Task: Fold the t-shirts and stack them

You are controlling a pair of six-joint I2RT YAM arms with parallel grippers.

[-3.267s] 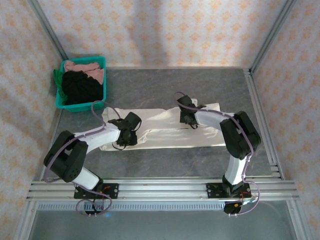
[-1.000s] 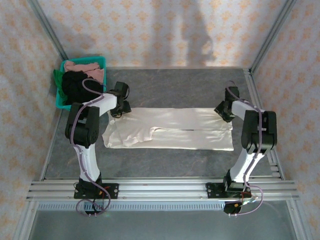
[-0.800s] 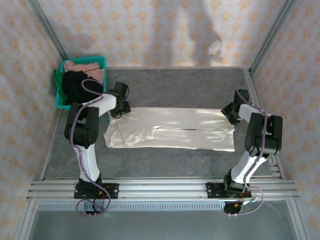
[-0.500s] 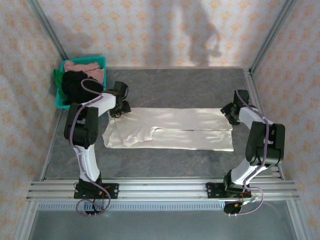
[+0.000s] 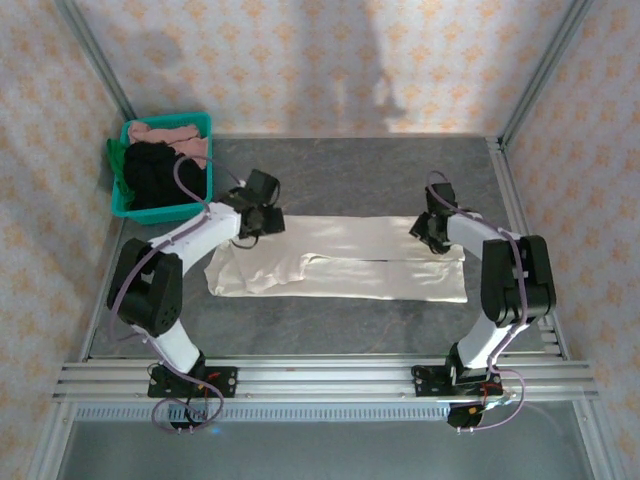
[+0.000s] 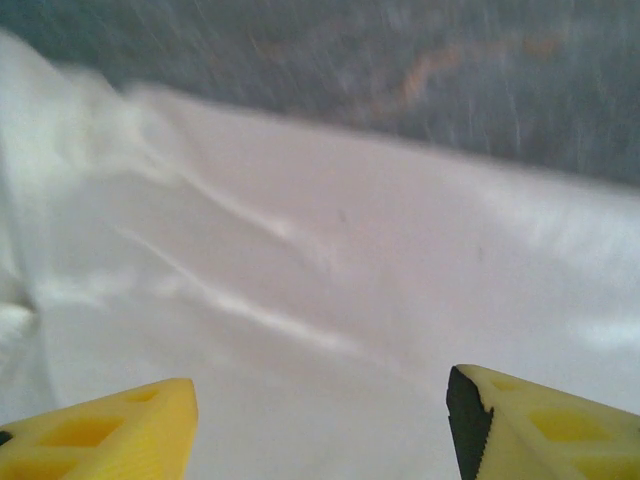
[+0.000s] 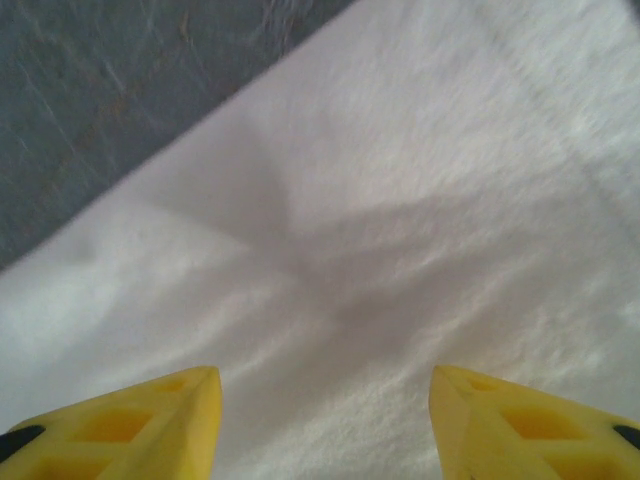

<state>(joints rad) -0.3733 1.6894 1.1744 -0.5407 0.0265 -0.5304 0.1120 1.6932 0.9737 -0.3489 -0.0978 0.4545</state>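
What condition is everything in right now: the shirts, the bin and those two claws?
cream-white t-shirt: lying flat on the table, folded into a long strip.
teal bin: full of bunched shirts, none folded.
left gripper: open, over the cream cloth.
right gripper: open, over the cream cloth.

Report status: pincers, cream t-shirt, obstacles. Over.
Both open: left pincer, right pincer, over far edge of cream t-shirt. T-shirt flat, folded lengthwise. Other t-shirts in teal bin, beside left arm.
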